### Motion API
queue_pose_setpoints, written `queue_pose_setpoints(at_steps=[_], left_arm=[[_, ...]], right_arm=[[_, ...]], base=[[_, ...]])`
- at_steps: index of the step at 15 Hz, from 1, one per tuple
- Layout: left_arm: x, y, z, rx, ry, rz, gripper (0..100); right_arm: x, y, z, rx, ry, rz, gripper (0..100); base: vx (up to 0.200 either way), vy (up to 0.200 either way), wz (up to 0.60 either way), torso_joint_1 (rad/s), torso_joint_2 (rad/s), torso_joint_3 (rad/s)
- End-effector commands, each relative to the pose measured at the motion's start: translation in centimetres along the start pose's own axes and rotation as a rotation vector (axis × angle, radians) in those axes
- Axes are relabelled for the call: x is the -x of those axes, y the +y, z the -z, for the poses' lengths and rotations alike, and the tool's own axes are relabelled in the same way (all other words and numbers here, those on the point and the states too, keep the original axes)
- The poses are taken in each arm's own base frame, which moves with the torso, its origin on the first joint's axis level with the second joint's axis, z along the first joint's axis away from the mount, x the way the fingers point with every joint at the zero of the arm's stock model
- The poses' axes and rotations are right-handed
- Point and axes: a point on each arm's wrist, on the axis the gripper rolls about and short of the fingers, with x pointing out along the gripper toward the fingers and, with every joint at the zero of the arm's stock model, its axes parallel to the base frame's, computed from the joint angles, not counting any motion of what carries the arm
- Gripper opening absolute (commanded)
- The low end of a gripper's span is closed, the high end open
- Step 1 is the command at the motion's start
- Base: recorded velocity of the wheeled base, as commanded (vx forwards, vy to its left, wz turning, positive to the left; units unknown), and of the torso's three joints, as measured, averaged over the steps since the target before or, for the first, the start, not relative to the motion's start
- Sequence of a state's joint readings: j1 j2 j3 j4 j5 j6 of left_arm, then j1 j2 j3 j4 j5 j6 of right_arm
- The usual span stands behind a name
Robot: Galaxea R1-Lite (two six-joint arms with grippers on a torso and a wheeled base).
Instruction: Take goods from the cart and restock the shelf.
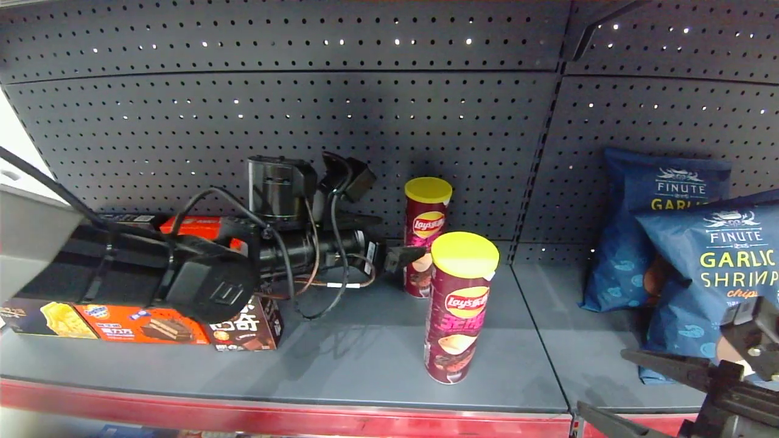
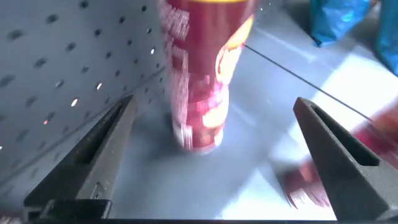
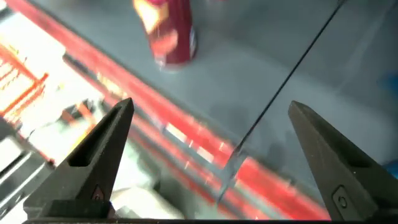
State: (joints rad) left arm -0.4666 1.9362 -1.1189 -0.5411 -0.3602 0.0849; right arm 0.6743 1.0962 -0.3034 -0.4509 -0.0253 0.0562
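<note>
— Head view: on the grey perforated metal shelf (image 1: pixel 365 359), what could topple?
— The rear maroon cylindrical chip can with yellow lid (image 1: pixel 426 237), standing near the back. The left gripper (image 2: pixel 214 104) sits just beside it, jaws spread wide; a sideways nudge would tip it into the front twin can (image 1: pixel 457 310).
— And the right gripper (image 3: pixel 211 104)?
— Also spread open, empty, above the shelf's red front edge (image 1: pixel 274 417).

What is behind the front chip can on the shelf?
A second chip can, yellow-lidded, stands upright by the pegboard. The front chip can covers its lower right part, and the left claw overlaps its middle, so part of its base is hidden.
</note>
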Motion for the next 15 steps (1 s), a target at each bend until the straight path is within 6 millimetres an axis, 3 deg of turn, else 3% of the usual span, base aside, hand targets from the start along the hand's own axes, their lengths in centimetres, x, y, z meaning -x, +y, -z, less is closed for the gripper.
queue_pose_setpoints(at_steps=[1, 3, 4, 9, 12, 15], left_arm=[[4.8, -1.4, -1.8, -0.018, -0.053, -0.014, 100], [6.8, -1.3, -2.0, -0.017, -0.065, -0.043, 100], [8.5, -1.1, -2.1, -0.014, -0.076, -0.085, 100], [12.9, -1.6, -1.4, 0.015, -0.056, -0.306, 100], [13.8, -2.0, -0.1, 0.021, -0.016, -0.348, 100], [14.0, -2.2, -0.2, 0.002, -0.022, -0.347, 100]], right_arm=[[-2.0, -0.2, 1.4, -0.026, 0.125, 0.022, 100], [-3.2, -0.3, 1.4, -0.029, 0.159, 0.037, 100], [-4.3, -0.4, 0.8, -0.025, 0.170, 0.066, 100], [-8.8, -1.1, -1.6, -0.016, 0.200, 0.285, 100], [-9.9, -1.0, -1.0, -0.015, 0.232, 0.288, 100], [-11.6, -1.1, -1.4, -0.042, 0.207, 0.287, 100]], base=[[0.000, 0.000, 0.00, 0.000, 0.00, 0.000], [0.000, 0.000, 0.00, 0.000, 0.00, 0.000], [0.000, 0.000, 0.00, 0.000, 0.00, 0.000], [0.000, 0.000, 0.00, 0.000, 0.00, 0.000], [0.000, 0.000, 0.00, 0.000, 0.00, 0.000], [0.000, 0.000, 0.00, 0.000, 0.00, 0.000]])
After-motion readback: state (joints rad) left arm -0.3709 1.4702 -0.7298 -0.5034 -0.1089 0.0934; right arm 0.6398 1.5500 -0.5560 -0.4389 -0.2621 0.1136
